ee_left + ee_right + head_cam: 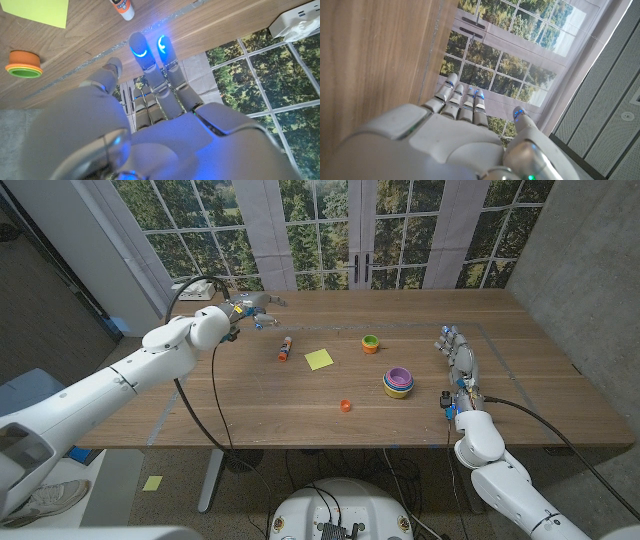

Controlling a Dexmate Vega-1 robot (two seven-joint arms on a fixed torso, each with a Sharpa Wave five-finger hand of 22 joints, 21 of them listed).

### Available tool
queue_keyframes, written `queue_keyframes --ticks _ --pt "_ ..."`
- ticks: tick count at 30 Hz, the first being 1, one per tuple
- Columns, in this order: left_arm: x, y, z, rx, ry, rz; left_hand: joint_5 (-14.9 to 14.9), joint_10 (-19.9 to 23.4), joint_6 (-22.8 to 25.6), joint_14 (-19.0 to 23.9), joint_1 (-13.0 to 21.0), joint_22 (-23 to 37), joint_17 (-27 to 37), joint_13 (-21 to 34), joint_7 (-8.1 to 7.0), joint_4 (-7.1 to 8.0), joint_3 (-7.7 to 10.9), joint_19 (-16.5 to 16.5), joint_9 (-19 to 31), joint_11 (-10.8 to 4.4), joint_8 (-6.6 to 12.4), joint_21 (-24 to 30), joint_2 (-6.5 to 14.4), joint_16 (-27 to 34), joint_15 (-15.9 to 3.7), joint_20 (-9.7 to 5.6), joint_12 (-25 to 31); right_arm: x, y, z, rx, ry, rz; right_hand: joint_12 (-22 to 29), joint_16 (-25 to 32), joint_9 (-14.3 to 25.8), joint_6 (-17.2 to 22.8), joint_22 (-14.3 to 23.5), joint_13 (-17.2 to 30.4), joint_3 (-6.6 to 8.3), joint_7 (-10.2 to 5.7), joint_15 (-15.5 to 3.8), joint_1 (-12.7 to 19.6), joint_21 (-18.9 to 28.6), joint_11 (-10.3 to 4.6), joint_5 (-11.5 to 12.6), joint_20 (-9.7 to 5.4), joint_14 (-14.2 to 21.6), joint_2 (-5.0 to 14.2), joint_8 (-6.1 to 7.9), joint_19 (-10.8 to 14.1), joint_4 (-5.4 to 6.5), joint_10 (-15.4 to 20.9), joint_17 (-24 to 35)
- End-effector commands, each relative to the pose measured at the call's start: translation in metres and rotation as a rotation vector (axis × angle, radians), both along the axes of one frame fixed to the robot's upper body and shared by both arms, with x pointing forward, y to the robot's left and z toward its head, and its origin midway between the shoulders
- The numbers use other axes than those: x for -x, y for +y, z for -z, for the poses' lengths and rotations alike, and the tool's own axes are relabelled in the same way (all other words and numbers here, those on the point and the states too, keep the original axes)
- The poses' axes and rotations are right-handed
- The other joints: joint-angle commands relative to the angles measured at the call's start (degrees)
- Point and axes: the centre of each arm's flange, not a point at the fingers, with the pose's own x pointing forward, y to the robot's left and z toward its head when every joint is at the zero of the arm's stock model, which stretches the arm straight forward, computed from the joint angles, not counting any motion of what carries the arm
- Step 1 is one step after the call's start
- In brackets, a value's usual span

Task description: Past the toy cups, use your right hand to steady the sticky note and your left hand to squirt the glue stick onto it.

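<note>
**Ana:** Where was the sticky note point(319, 359) at that point?

**Ben:** Flat on the desk point(250, 405), about mid-width and toward the far side, just beside the glue stick point(285, 349), which lay on its side to its left. The toy cups were to the right: a small orange and green one point(370, 343) beyond the note, and a purple, yellow and green stack point(398, 381) nearer the robot. An orange cap point(345, 405) sat alone in front.

**Ana:** How would those two handle?

**Ben:** My guess: the note was thin, light paper, apt to slide or curl, so fingertips pressing on a corner would hold it, leaving the middle free. The stick looked rigid, smooth and round, likely to roll; best taken around its barrel, clear of the orange end.

**Ana:** And the hands?

**Ben:** The left hand point(252, 311) hovered at the far left of the desk, beyond the stick, fingers point(139, 49) extended and apart, holding nothing. The right hand point(458, 352) hovered edge-down above the desk's right side, well apart from the note, fingers straight and close side by side, thumb out, empty too.
</note>
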Motion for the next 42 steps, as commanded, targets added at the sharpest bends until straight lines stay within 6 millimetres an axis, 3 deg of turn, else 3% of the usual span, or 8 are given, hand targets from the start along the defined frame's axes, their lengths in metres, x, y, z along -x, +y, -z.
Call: queue_keyframes --ticks 1,13,16,19,26,29,35,42 --pt "0.002 -0.004 -0.014 -0.162 0.006 -0.071 -0.3 2.0 1.8 -0.2 2.6 0.0 -0.5 0.2 -0.01 -0.01 -0.68 -0.4 0.2 -0.15 0.29 1.2 -0.5 0.7 -0.06 -7.58 0.2 0.006 0.005 0.000 -0.022 -0.022 0.044 0.2 0.4 0.2 0.4 0.1 0.2 -0.11 -0.11 -0.30 0.0 -0.2 0.31 -0.1 -1.07 0.8 -0.46 0.18 0.6 -0.26 0.6 0.1" --pt "0.002 -0.004 -0.017 -0.323 0.013 -0.079 -0.4 3.4 6.9 -0.7 7.4 -0.8 -2.2 0.3 -0.90 0.44 -3.75 -2.3 0.4 -0.45 1.01 2.8 -3.8 1.3 -0.11 -7.92 -0.4 0.009 0.014 -0.005 -0.019 -0.040 0.069 0.3 0.7 0.2 0.5 0.2 0.2 -0.36 0.17 -0.12 -0.2 -0.5 0.22 -0.1 -0.85 1.4 -0.45 0.13 1.3 -0.39 1.1 0.1" --pt "0.001 -0.002 -0.017 -0.321 0.032 -0.079 -0.4 7.8 10.3 0.4 9.5 -1.3 -1.3 0.3 -0.68 0.86 -5.42 -2.1 0.4 -0.49 1.51 3.9 -4.4 3.5 -0.03 -8.18 0.5 0.010 0.016 -0.006 -0.022 -0.040 0.074 0.3 0.8 0.2 0.5 0.2 0.2 -0.44 0.16 0.05 -0.3 -0.6 0.16 -0.1 -0.87 1.5 -0.45 0.13 1.5 -0.45 1.2 0.1" --pt "0.000 -0.002 -0.016 -0.332 0.032 -0.077 -0.4 8.8 11.7 0.8 10.1 -1.3 -0.6 0.3 -0.35 1.00 -6.39 -1.7 0.3 -0.68 1.57 4.9 -4.6 4.7 0.01 -8.25 0.5 0.012 0.017 -0.006 -0.017 -0.043 0.077 0.3 0.8 0.2 0.5 0.2 0.2 -0.47 0.18 0.00 -0.3 -0.6 0.16 -0.1 -0.88 1.5 -0.43 0.11 1.5 -0.46 1.2 0.1" --pt "-0.002 -0.005 -0.013 -0.367 0.046 -0.071 -0.4 9.1 11.6 0.3 11.5 -1.5 -0.3 0.4 -1.33 0.90 -8.06 -1.9 0.3 -0.96 0.75 6.0 -5.8 5.9 0.06 -8.36 -0.1 0.017 0.017 -0.007 -0.023 -0.049 0.094 0.3 0.9 0.2 0.7 0.2 0.2 -0.60 0.30 0.00 -0.4 -0.8 0.13 -0.1 -0.85 1.7 -0.44 0.15 1.8 -0.54 1.3 0.1" --pt "-0.003 -0.007 -0.013 -0.379 0.046 -0.069 -0.3 9.1 12.7 -0.1 12.6 -1.8 -0.3 0.4 -2.51 0.94 -8.59 -2.4 0.3 -1.08 0.77 6.1 -5.9 6.3 0.05 -8.40 -0.4 0.018 0.017 -0.007 -0.018 -0.048 0.098 0.3 1.0 0.2 0.8 0.2 0.2 -0.67 0.36 0.05 -0.4 -0.9 0.16 -0.1 -0.82 1.8 -0.43 0.18 1.8 -0.58 1.4 0.1" --pt "-0.007 -0.012 -0.011 -0.414 0.038 -0.059 -0.2 11.7 15.2 -0.8 15.0 -2.3 -0.4 0.6 -2.89 0.92 -9.69 -2.6 0.3 -1.21 0.90 6.8 -6.2 7.3 0.06 -8.50 0.0 0.019 0.017 -0.006 -0.029 -0.046 0.101 0.3 1.1 0.2 1.0 0.2 0.2 -0.82 0.47 0.17 -0.6 -1.2 0.24 -0.1 -0.86 1.9 -0.41 0.19 2.0 -0.63 1.6 0.1" --pt "-0.014 -0.019 -0.005 -0.457 0.038 -0.042 -0.1 11.7 16.8 -1.5 17.2 -2.7 0.1 0.8 -3.50 0.98 -10.14 -3.3 0.3 -0.76 0.83 7.0 -5.7 8.5 0.08 -8.52 -0.4 0.019 0.017 -0.006 -0.018 -0.050 0.107 0.3 1.2 0.2 1.2 0.2 0.2 -0.94 0.62 0.29 -0.7 -1.4 0.27 -0.1 -0.86 2.1 -0.40 0.23 2.2 -0.70 1.8 0.1"
